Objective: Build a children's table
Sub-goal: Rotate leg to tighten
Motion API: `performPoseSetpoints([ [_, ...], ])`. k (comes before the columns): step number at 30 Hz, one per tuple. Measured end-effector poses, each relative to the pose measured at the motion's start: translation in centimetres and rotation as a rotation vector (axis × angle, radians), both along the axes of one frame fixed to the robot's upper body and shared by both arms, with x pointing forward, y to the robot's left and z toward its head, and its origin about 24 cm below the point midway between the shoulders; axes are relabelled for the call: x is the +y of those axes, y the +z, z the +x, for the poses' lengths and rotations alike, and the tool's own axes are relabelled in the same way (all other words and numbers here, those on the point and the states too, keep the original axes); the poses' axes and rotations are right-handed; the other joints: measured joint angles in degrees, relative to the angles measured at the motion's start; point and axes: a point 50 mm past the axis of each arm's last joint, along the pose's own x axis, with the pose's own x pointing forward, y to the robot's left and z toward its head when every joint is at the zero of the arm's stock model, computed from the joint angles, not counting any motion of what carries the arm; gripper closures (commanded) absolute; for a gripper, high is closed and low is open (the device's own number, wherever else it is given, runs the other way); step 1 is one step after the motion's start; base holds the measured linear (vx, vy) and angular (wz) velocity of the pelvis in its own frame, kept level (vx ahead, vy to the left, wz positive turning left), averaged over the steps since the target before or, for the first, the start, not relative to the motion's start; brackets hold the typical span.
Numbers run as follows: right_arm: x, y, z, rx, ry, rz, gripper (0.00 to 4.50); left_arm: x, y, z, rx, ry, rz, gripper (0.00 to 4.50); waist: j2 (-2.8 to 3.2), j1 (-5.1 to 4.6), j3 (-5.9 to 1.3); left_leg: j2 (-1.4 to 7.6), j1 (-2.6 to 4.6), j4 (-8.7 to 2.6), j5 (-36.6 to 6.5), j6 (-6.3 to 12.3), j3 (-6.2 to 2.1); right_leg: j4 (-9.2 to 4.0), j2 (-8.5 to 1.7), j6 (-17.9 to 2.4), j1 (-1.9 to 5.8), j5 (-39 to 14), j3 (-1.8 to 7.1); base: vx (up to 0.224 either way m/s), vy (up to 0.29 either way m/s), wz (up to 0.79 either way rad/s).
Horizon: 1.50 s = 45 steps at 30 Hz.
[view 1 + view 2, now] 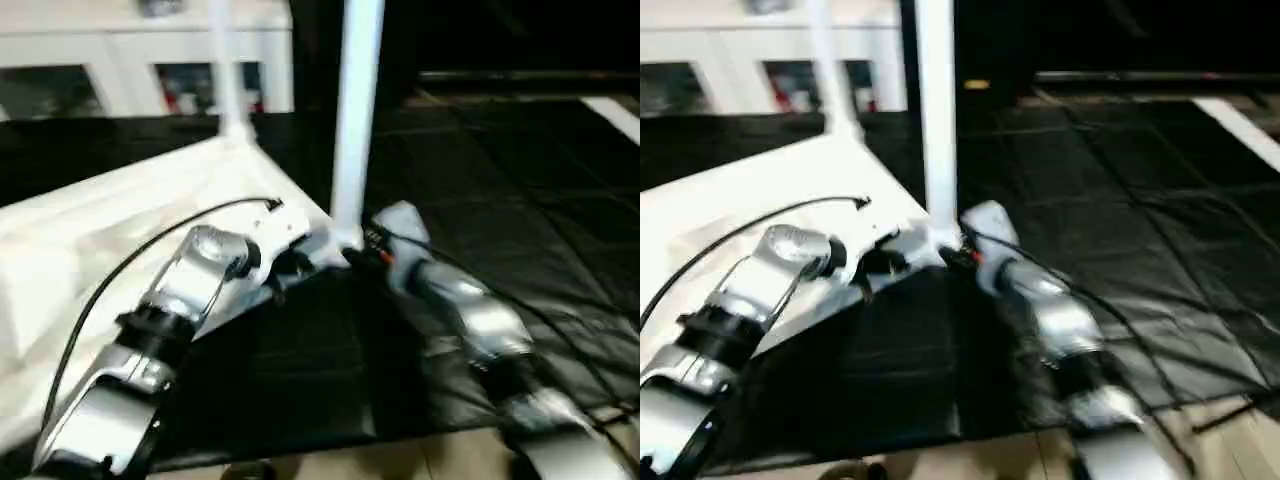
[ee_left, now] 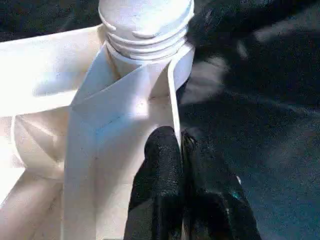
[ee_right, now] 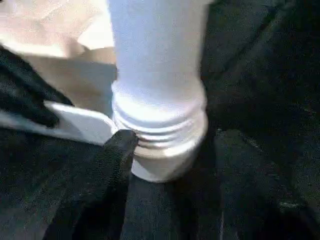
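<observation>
The children's table (image 1: 120,230) lay upside down on a black floor mat (image 1: 520,190), all white plastic, and we looked first at its near corner, where both our grippers met it. Our left gripper (image 2: 179,150) had its two black fingers (image 2: 160,165) pressed together on the thin upright edge wall of the top, one finger on the ribbed inner side and the other outside, the wall pinched between them. Just past those fingers, the corner socket (image 2: 145,55) rose as a round collar with raised thread rings.

Our right gripper (image 3: 127,145) sat at that same socket from the mat side. One black finger (image 3: 107,170) touched the ringed collar at the foot of the near leg (image 3: 157,60); we could not tell whether the gripper was closed on the leg or merely against it, though the other finger showed on the far side of the collar.

Moving outward, the near leg (image 1: 355,110) stood upright in the corner socket, a smooth white tube running up out of the head view. A second leg (image 1: 228,70) stood upright in the far corner of the top. The top's underside showed flat ribs and angled webs around the socket. Our silver forearms reached in from both sides, the left one (image 1: 190,280) above the top, the right one (image 1: 470,310) above the mat. A white cabinet (image 1: 120,60) with glass doors stood beyond the table.
</observation>
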Motion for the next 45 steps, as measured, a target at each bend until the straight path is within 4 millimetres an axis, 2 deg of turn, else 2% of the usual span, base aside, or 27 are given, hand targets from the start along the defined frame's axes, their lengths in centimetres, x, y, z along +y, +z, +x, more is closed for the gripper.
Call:
performPoseSetpoints([
  [3,-2.7,1.4,-0.8,-0.045,0.082,-0.051,1.41,1.2,-0.1,-0.3,-0.006,-0.061,0.027,4.5,0.02,0.28,0.01,0.01,0.05,0.02,0.0,-0.01,0.05,0.0,-0.06,0.1,0.11,0.1,-0.04,0.0,0.0,0.0],
  [8,-4.4,2.1,-2.9,-0.031,0.268,-0.099,1.06,2.2,-0.1,-0.7,-0.013,-0.164,0.053,4.5,0.02,0.25,0.01,0.01,0.08,0.02,0.0,-0.02,0.06,0.0,-0.1,0.2,0.16,0.2,-0.05,0.0,0.0,0.0],
  [12,-3.9,2.8,-3.8,-0.031,0.403,-0.089,0.66,2.4,-0.1,-1.2,-0.001,-0.253,0.066,4.5,0.02,0.28,0.01,0.04,0.08,0.02,0.0,0.0,0.06,0.04,-0.11,0.3,0.15,0.2,-0.09,0.0,0.0,0.0],
  [18,-2.8,2.9,-4.4,-0.031,0.514,-0.101,0.66,1.7,-0.1,-2.2,0.01,-0.418,0.074,4.5,0.02,1.56,0.0,0.05,0.06,0.06,0.1,0.08,0.3,0.05,-0.28,0.3,0.17,0.2,-0.14,0.0,0.0,0.0],
  [25,-2.3,2.9,-4.2,-0.05,0.566,-0.157,0.66,0.9,0.0,-2.8,0.013,-0.518,0.088,4.5,0.02,1.44,0.0,0.04,0.06,0.04,0.4,0.62,1.3,0.09,-0.83,0.3,0.14,0.3,-0.12,0.0,0.0,0.0],
  [32,-1.6,2.6,-4.5,-0.029,0.628,-0.135,0.66,0.8,0.0,-3.0,0.019,-0.542,0.091,4.5,0.0,1.42,0.0,-0.02,0.05,0.04,0.5,0.72,1.5,0.08,-0.97,0.2,0.15,0.3,-0.1,0.0,0.0,0.0],
  [34,-1.4,2.5,-4.6,-0.025,0.638,-0.125,1.02,0.8,0.0,-3.0,0.018,-0.544,0.091,4.5,0.0,1.44,0.0,0.0,0.05,0.03,0.5,0.72,1.5,0.1,-0.97,0.2,0.14,0.3,-0.12,0.0,0.0,0.0],
  [36,-1.3,2.4,-4.7,-0.015,0.649,-0.105,1.02,0.8,0.0,-3.0,0.018,-0.545,0.093,4.5,0.0,1.41,0.0,0.0,0.05,0.04,0.5,0.72,1.5,0.1,-0.97,0.2,0.14,0.3,-0.11,0.0,0.0,0.0],
  [38,-1.3,2.2,-4.6,-0.003,0.649,-0.098,1.37,0.8,0.0,-3.0,0.02,-0.549,0.094,4.5,0.0,1.45,0.0,-0.01,0.05,0.04,0.5,0.73,1.5,0.09,-0.97,0.2,0.15,0.3,-0.11,0.0,0.0,0.0],
  [41,-1.3,2.2,-4.6,0.009,0.646,-0.087,1.47,0.8,0.0,-3.1,0.023,-0.556,0.097,4.5,0.0,1.45,0.0,-0.01,0.04,0.04,0.5,0.73,1.5,0.1,-0.97,0.2,0.15,0.3,-0.12,0.0,0.0,0.0],
  [45,-1.3,2.1,-4.5,0.019,0.642,-0.073,1.86,0.8,0.0,-3.1,0.025,-0.56,0.099,4.5,0.0,1.46,0.0,-0.01,0.04,0.04,0.5,0.73,1.5,0.1,-0.97,0.2,0.15,0.3,-0.12,0.0,0.0,0.0],
])
